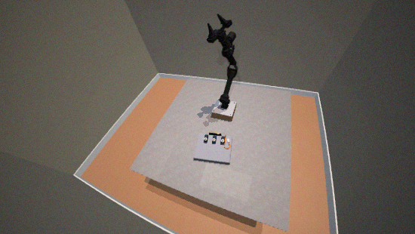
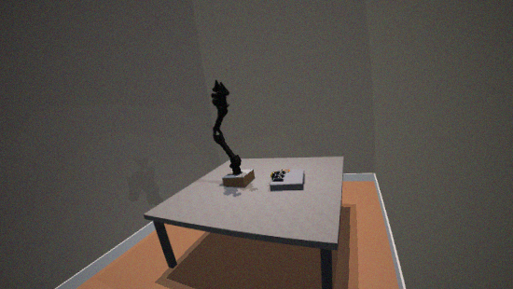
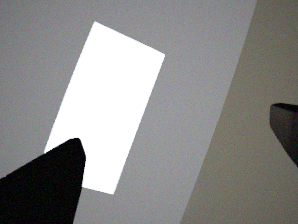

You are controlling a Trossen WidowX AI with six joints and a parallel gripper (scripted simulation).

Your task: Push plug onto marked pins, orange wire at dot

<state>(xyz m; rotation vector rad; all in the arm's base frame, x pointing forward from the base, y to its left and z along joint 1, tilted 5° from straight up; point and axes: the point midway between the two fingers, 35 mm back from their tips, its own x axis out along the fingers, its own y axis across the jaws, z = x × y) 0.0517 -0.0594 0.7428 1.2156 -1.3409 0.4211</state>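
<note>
My gripper [image 1: 213, 20] [image 2: 218, 83] [image 3: 176, 131] is open and empty, raised high above the table on the upright arm, far from the holder. In the wrist view its fingers stand wide apart. The pale grey holder [image 1: 213, 154] [image 2: 293, 177] lies on the table in front of the arm's base. Small dark blocks with pale round tops stand along its arm-side edge. An orange lead [image 1: 227, 148] loops beside them at one end. A dark strip with yellow [image 1: 215, 133] lies along that edge. The plug, single pins and dot are too small to tell.
The grey table [image 1: 260, 151] [image 2: 201, 205] carries the arm's base block [image 1: 222, 116] [image 2: 237, 181], close to the holder's strip side. The wrist view faces a bright white rectangular panel [image 3: 112, 100] on a grey surface, with no table in it.
</note>
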